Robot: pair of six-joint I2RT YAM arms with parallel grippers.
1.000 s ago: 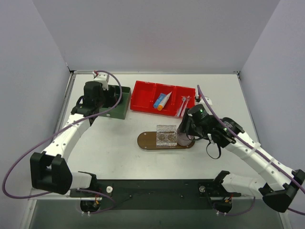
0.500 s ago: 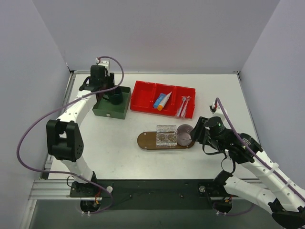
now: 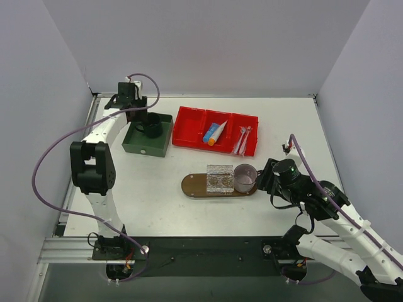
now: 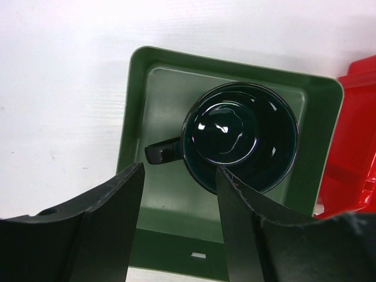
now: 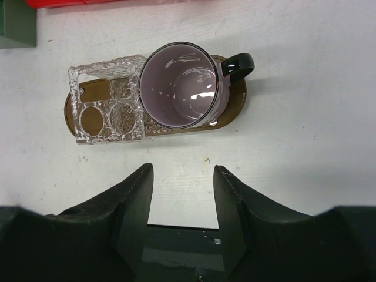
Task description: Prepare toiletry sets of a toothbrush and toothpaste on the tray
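Pulled back from the tray (image 5: 234, 108) since a second ago, the right gripper (image 5: 182, 173) hovers spread and empty; ahead of it the pink mug (image 5: 179, 85) stands on that tray, beside a clear holder (image 5: 106, 100). The left gripper (image 4: 179, 176), spread, hangs over the dark green mug (image 4: 238, 132) in the green box (image 4: 132, 117).

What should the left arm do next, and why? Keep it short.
Probably lower the left gripper onto the green mug and close: its jaws hang open above the mug, which sits in the green box, while the pink mug already stands on the tray.
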